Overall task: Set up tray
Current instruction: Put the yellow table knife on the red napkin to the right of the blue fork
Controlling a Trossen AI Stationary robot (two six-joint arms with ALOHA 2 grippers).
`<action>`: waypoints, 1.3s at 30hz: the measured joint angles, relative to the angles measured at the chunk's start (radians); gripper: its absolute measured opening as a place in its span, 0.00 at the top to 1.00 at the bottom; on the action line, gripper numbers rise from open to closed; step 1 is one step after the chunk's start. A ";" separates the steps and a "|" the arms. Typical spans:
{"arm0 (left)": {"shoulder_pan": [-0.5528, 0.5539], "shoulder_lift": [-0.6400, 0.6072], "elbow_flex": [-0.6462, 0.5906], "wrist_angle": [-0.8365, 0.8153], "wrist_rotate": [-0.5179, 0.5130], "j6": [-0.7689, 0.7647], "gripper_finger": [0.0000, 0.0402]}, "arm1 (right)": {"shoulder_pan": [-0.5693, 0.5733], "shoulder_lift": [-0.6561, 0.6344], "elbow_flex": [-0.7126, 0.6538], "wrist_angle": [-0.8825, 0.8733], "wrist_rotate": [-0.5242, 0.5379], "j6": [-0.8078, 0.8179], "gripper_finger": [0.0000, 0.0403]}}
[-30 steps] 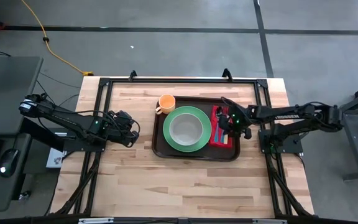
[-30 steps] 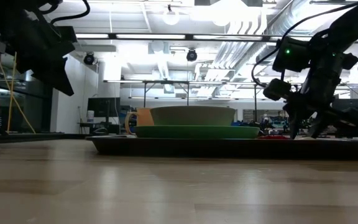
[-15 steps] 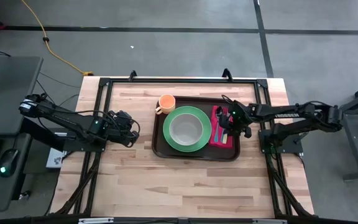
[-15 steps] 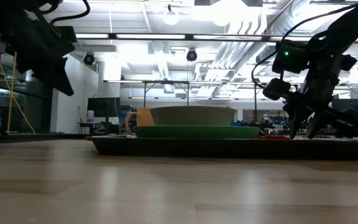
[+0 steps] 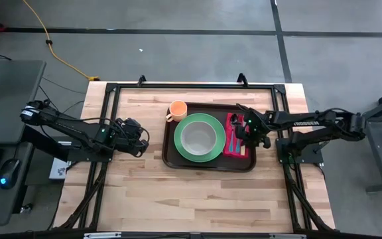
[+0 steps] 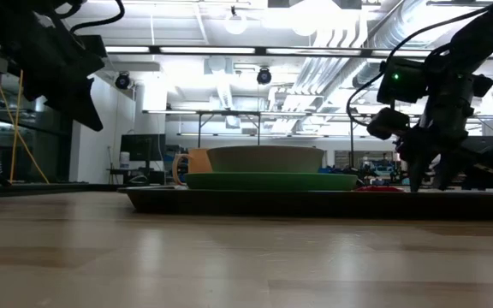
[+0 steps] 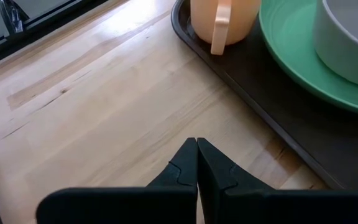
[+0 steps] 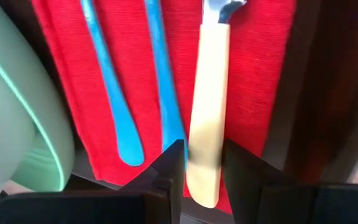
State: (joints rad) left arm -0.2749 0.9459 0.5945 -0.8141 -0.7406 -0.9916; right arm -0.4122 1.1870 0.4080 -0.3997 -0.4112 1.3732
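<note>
The dark brown tray sits at the middle of the wooden counter, already carrying a green plate with a grey bowl on it, an orange mug at its far left corner, and a red napkin along its right side. Two blue utensils and a cream-handled utensil lie on the napkin.

The right claw hangs low over the napkin with its fingers part-open on either side of the cream handle — close beside it, though whether they grip it I cannot tell. The left claw waits above bare counter just left of the tray, fingers pressed together and holding nothing.

The tray looks like stiff, smooth plastic — light by itself, but now loaded with loose pieces that would likely slide or tip if it were tilted. The raised rim is probably the only sound place to take hold, best on a long side and kept level. The cream-handled utensil looks rigid and light; mid-handle would be the natural spot.
</note>
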 joint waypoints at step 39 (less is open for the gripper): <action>0.000 0.000 0.000 0.008 0.020 0.000 0.92 | 0.002 -0.005 0.137 -0.181 0.093 -0.059 0.79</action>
State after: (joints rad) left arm -0.2751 0.9455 0.5945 -0.8057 -0.7208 -0.9918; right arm -0.4099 1.1820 0.5453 -0.5808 -0.3180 1.3145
